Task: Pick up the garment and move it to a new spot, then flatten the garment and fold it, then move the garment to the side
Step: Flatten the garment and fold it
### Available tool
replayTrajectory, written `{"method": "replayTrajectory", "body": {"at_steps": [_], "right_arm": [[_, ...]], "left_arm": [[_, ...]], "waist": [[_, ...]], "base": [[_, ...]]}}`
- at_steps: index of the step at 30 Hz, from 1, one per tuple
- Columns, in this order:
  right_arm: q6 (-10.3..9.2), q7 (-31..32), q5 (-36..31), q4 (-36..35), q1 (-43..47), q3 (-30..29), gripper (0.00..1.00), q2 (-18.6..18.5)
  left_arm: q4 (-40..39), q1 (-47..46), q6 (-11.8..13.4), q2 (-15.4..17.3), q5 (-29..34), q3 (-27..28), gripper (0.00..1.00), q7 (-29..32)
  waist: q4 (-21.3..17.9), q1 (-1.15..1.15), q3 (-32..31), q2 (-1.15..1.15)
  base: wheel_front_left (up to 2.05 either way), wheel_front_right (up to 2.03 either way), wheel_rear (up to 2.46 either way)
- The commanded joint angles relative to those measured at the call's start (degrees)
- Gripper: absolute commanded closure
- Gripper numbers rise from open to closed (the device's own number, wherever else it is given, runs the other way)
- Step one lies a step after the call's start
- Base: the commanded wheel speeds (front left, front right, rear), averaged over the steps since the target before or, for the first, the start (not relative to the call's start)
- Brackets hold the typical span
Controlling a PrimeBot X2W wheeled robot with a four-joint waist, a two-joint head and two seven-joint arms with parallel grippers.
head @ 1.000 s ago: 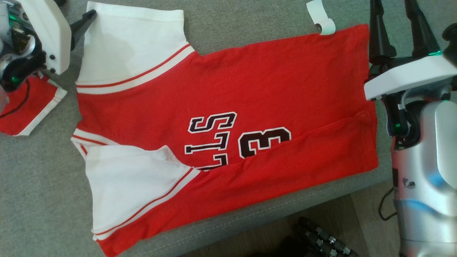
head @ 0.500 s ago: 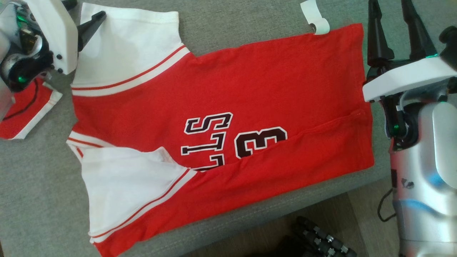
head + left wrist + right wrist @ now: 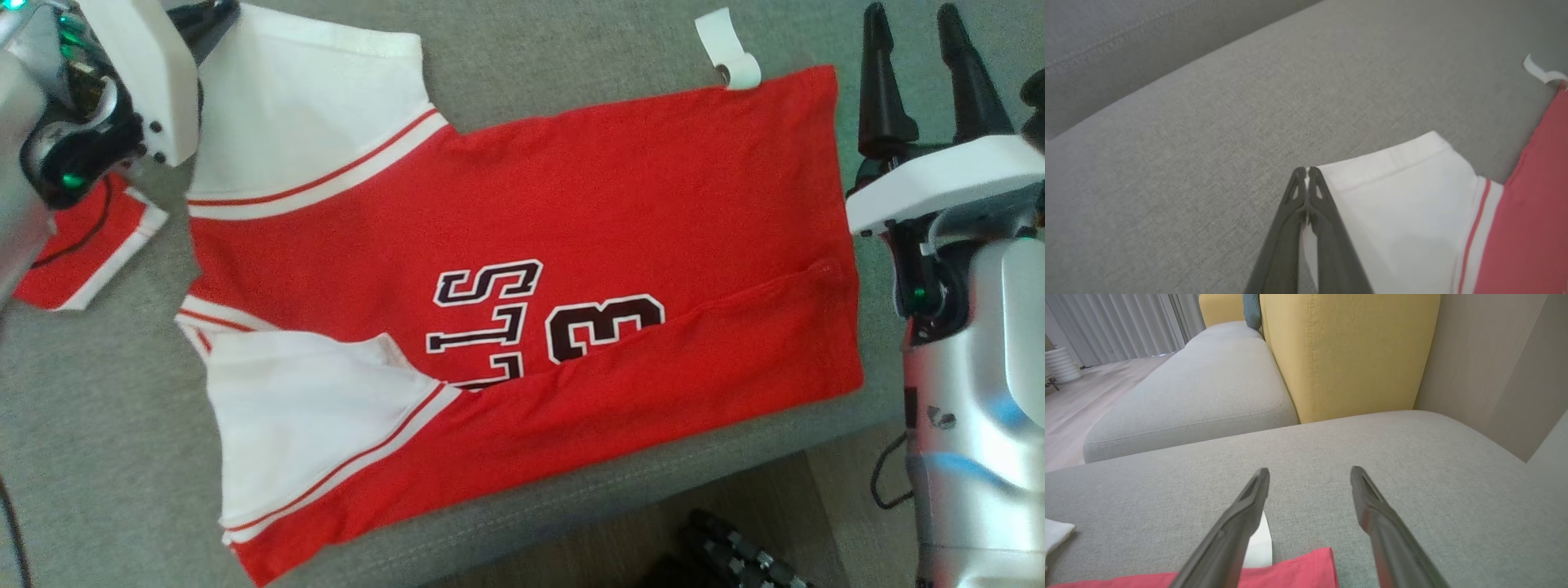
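The garment (image 3: 571, 204) is a red jersey with white sleeves and dark lettering, spread on the grey sofa cushion (image 3: 98, 425), its near side folded over. My left gripper (image 3: 216, 12) is at the far left corner, shut on the edge of the white sleeve (image 3: 1404, 204). In the left wrist view, white cloth shows between the closed fingers of the left gripper (image 3: 1307, 171). My right gripper (image 3: 911, 10) stands open beside the hem's far corner. In the right wrist view, the right gripper (image 3: 1309, 471) holds nothing, with the red hem (image 3: 1290, 567) just below.
A white tag (image 3: 729, 49) curls off the hem's far corner. A separate red piece with white trim (image 3: 82, 245) lies at the left under my left wrist. The cushion's front edge and the floor lie at the lower right, with a dark object (image 3: 735, 555). A yellow backrest (image 3: 1347, 351) stands beyond.
The whole view has shifted a little. My left gripper has moved slightly farther up the picture at the sleeve's corner. The right gripper stays open beside the hem.
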Motion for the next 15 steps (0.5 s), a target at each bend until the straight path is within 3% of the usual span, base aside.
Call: {"method": "replayTrajectory", "body": {"at_steps": [1,9,15], "right_arm": [[0.37,0.92,-0.88,-1.33,-0.78,0.40,0.00,0.06],[0.37,6.77,0.42,3.14,-1.26,-1.37,0.00,-0.69],[0.37,10.54,0.39,8.45,-1.28,-2.49,0.00,-4.72]], "left_arm": [[0.05,-1.74,0.03,0.60,-1.38,2.89,1.00,-1.57],[-1.99,0.96,0.03,-1.18,-2.87,3.12,1.00,-8.75],[-6.59,5.27,0.05,-0.65,-3.33,2.93,1.00,-12.25]], "waist": [[1.64,0.00,-2.10,0.00],[5.76,0.00,-7.72,0.00],[8.04,0.00,-10.25,0.00]], "base": [[0.00,0.00,0.00],[0.00,0.00,0.00],[0.00,0.00,0.00]]}}
